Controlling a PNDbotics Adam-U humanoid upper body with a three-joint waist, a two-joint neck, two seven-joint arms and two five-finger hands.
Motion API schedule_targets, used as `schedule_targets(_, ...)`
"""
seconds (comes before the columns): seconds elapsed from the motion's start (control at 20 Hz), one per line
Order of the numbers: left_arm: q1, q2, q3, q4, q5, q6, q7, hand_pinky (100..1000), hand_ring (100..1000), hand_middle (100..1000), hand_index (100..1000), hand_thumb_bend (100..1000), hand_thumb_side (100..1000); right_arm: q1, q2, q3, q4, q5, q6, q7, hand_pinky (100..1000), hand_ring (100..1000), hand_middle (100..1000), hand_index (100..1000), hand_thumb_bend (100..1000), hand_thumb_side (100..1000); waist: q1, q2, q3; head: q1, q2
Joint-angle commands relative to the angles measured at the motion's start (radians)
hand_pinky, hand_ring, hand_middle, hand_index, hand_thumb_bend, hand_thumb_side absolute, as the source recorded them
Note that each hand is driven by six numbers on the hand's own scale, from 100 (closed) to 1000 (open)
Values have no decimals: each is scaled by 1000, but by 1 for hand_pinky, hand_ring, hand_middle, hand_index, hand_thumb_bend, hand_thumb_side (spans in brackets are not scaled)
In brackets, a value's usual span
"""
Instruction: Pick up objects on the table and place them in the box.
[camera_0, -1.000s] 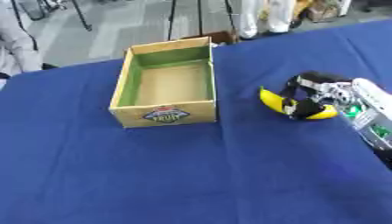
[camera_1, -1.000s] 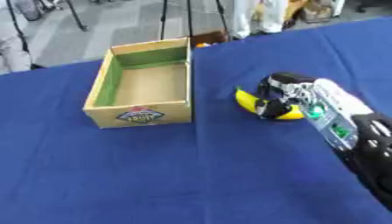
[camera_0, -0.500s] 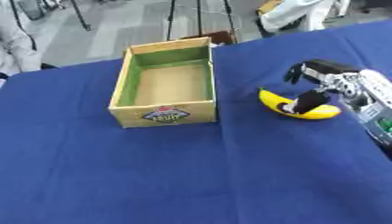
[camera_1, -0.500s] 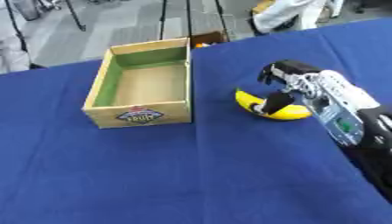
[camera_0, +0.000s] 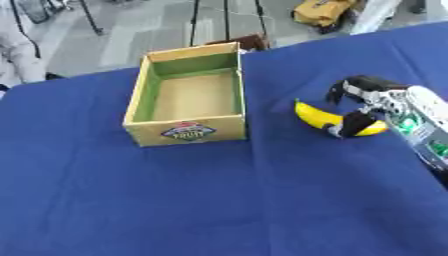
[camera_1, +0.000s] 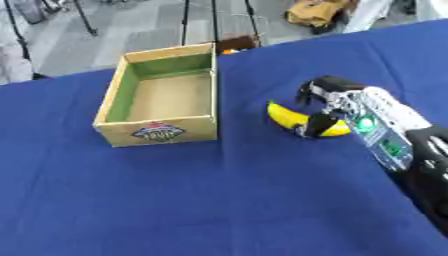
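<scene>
A yellow banana (camera_0: 317, 117) lies on the blue tablecloth, to the right of an open cardboard box (camera_0: 185, 131) with a green inner wall and nothing inside. My right hand (camera_0: 378, 98) comes in from the right edge and sits over the banana's right half. Its fingers (camera_0: 343, 91) arch down behind the fruit and the thumb (camera_0: 353, 125) rests against its near side. The banana's right end shows past the thumb. My left hand shows in neither view.
The blue table (camera_0: 210, 200) stretches wide in front of the box and banana. Behind its far edge is a grey floor with stand legs (camera_0: 196, 20) and a yellow bag (camera_0: 325, 11). A small brown thing (camera_0: 248, 42) sits just behind the box.
My right hand's fingers still arch behind the banana, with the thumb in front. The banana has barely shifted and the box has stayed put.
</scene>
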Motion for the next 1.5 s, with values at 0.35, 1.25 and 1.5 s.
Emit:
schedule_targets(0.35, -6, 11, 0, -20, 3, 0, -5, 293, 634, 662, 747, 100, 854, -7, -16, 3, 27, -13, -3, -17, 776, 975, 697, 789, 346, 215, -3, -12, 2, -2, -15)
schedule_targets(1.25, -5, 7, 0, -20, 4, 1, -7, 289, 634, 664, 748, 100, 854, -15, -8, 16, 60, -38, -3, -67, 696, 926, 603, 722, 188, 226, -1, -9, 3, -4, -14)
schedule_targets(1.5, -6, 10, -1, -20, 4, 3, -7, 289, 634, 664, 748, 100, 855, -23, -7, 17, 59, -35, -5, -71, 691, 921, 597, 717, 169, 237, -2, -11, 3, -3, -15)
